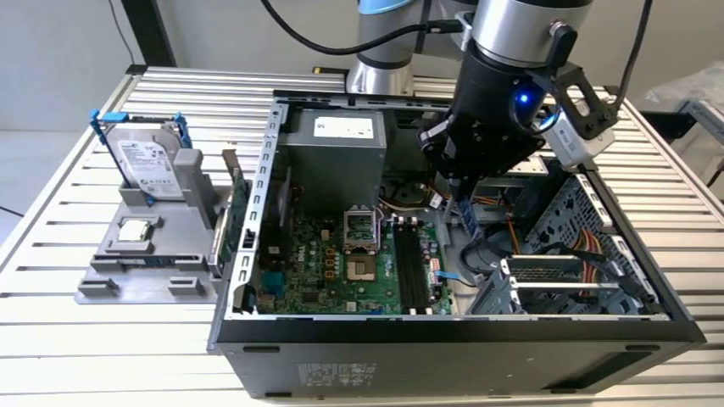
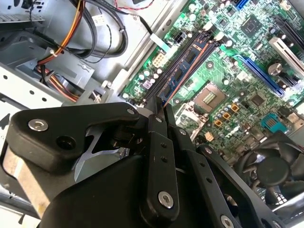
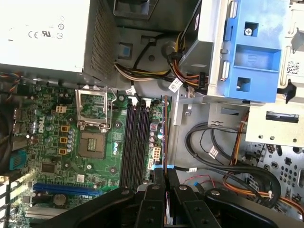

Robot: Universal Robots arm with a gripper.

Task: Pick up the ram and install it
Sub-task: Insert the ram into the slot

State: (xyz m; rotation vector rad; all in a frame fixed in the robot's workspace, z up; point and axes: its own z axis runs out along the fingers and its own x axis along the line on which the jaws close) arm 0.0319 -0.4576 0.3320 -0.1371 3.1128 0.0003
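Ram in the fingers, hanging over the open computer case

Going left to right in the exterior view: the grey fixture with a hard drive is sitting on the slatted table, then the motherboard with its black memory slots, then the gripper, whose fingers are clamping the ram edge-on just above the board and to the right of the slots. The carrying step is under way; judging by this, seating calls for lining the stick up with one slot and pressing straight down.
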